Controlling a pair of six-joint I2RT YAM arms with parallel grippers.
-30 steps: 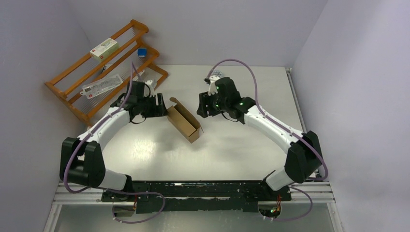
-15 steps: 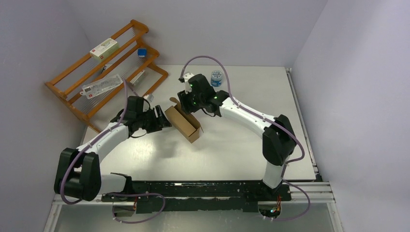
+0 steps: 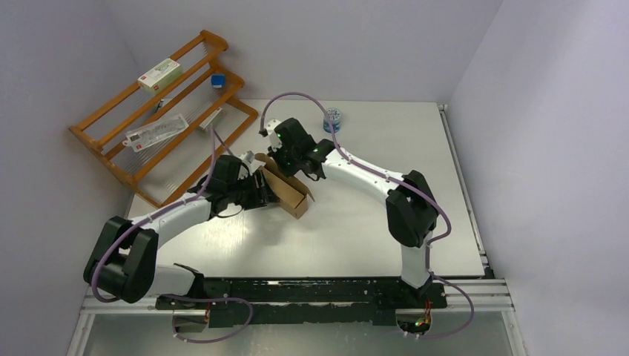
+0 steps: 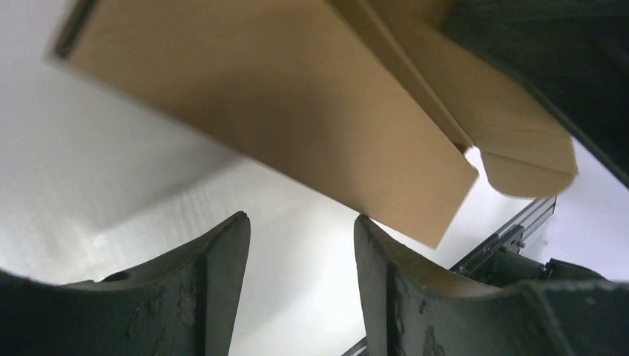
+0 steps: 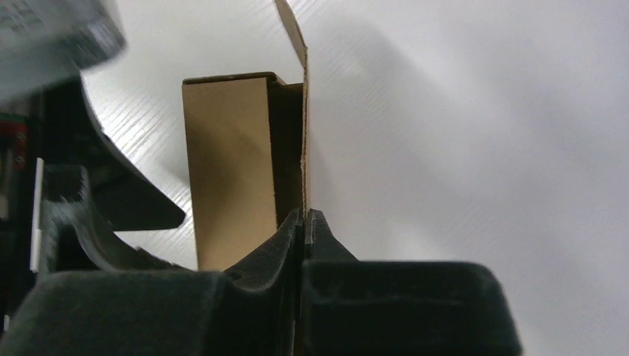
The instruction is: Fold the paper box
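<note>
Box point(image 3: 288, 190) centre of top view, between pincers, half-formed. Light, thin cardboard: slides easily, walls buckle if squeezed. Right pincer point(image 5: 304, 216) clenched, apparently nipping upright wall edge. Left pincer point(image 4: 300, 222) released, gaping beside long side. Best hold: wall edges near creases.

White table point(image 3: 356, 230): brown paper box point(image 3: 287, 190) mid-table, small jar point(image 3: 333, 119) far edge, wooden rack point(image 3: 159, 111) left.
</note>
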